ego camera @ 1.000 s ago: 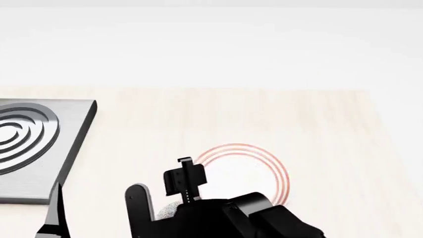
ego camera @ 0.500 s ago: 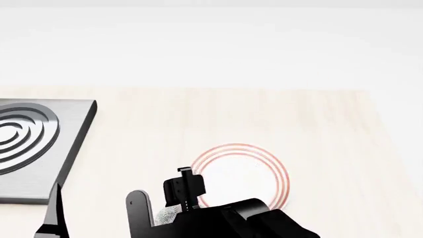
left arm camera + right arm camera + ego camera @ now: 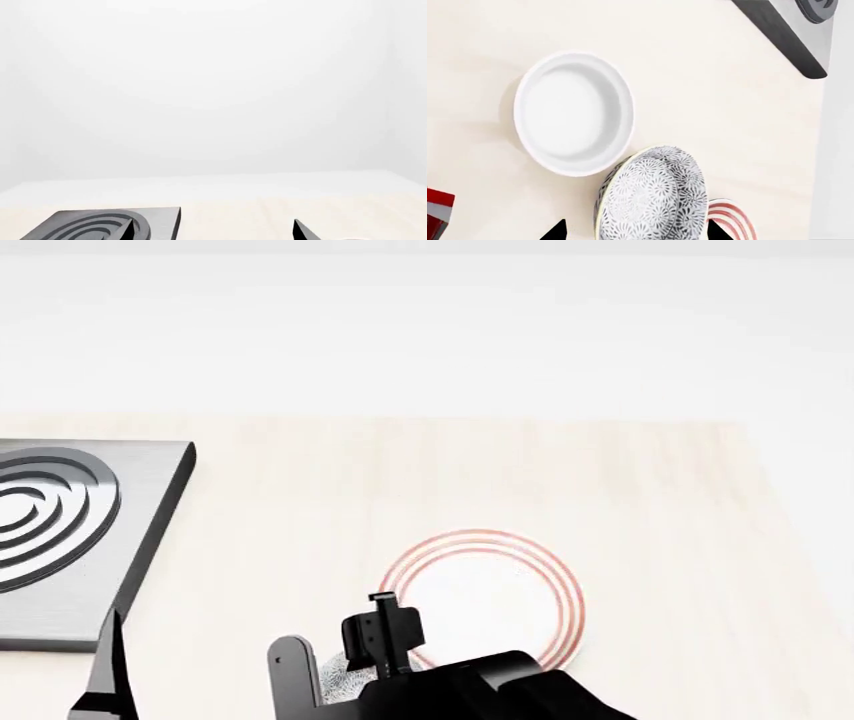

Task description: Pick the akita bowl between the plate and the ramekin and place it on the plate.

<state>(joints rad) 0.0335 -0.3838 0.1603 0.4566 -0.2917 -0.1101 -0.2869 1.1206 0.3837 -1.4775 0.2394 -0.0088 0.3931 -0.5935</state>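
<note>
The akita bowl (image 3: 650, 195), grey-and-white patterned, stands between the white ramekin (image 3: 574, 114) and the red-ringed plate (image 3: 730, 222). My right gripper (image 3: 637, 232) is open, one dark fingertip on each side of the bowl, with a gap on the ramekin side. The head view shows this right gripper (image 3: 336, 650) low over the bowl (image 3: 344, 678), just left of the plate (image 3: 494, 590); the arm hides most of the bowl and the ramekin. My left gripper (image 3: 213, 232) is open and holds nothing, near the table's front left.
A grey metal hob with concentric rings (image 3: 67, 530) lies at the left of the pale wooden table (image 3: 534, 470); its corner (image 3: 787, 35) shows in the right wrist view. A red object (image 3: 434, 215) sits below the ramekin in that view.
My right gripper has come down and back toward me, its fingers dropping around the bowl. The plate, hob and left arm have stayed put.
</note>
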